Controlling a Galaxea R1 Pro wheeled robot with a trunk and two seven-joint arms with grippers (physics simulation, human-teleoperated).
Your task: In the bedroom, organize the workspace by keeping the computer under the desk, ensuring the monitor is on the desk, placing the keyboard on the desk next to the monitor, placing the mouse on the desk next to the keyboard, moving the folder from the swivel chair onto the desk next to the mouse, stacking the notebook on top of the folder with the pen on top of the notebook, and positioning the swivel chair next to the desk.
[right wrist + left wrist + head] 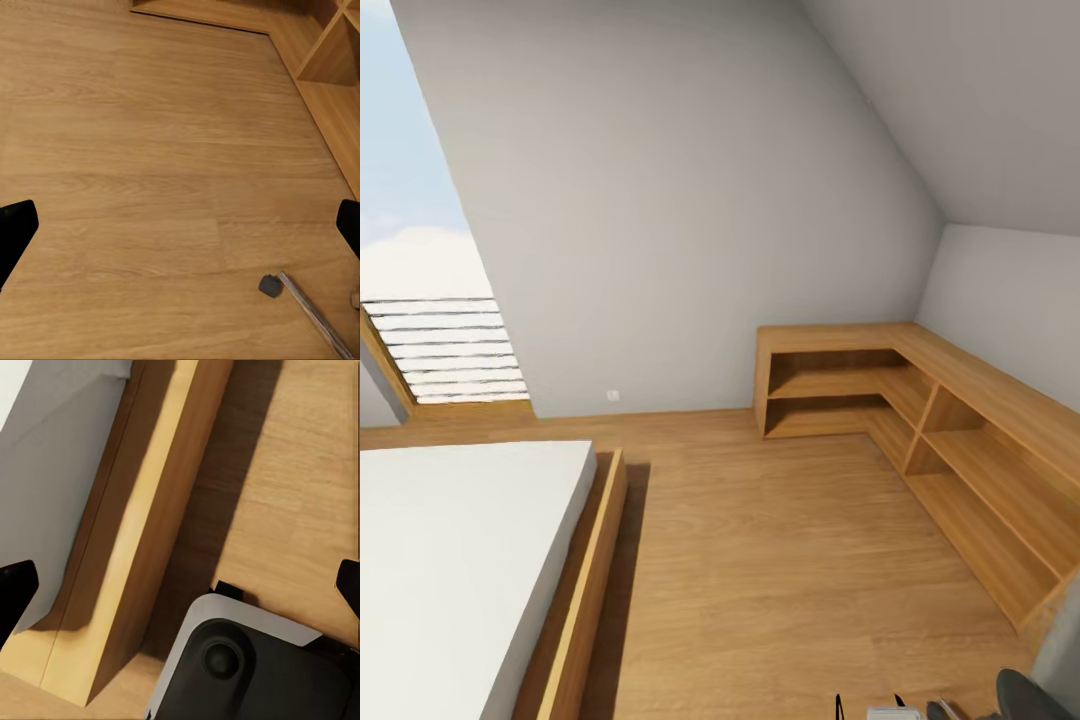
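Both grippers, left (180,585) and right (180,225), hang apart and empty for travel; shelf unit (960,420) at 2 o'clock.

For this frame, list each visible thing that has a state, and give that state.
Shelf unit: standing in the corner, visible compartments bare.
Bed: white top bare, wooden frame resting on the floor.
Window: railing bars across the lower part, sky showing above.
Left gripper: fingers wide apart, holding nothing.
Right gripper: fingers wide apart, holding nothing, above the floor.
Chair leg: chrome, its caster on the floor.
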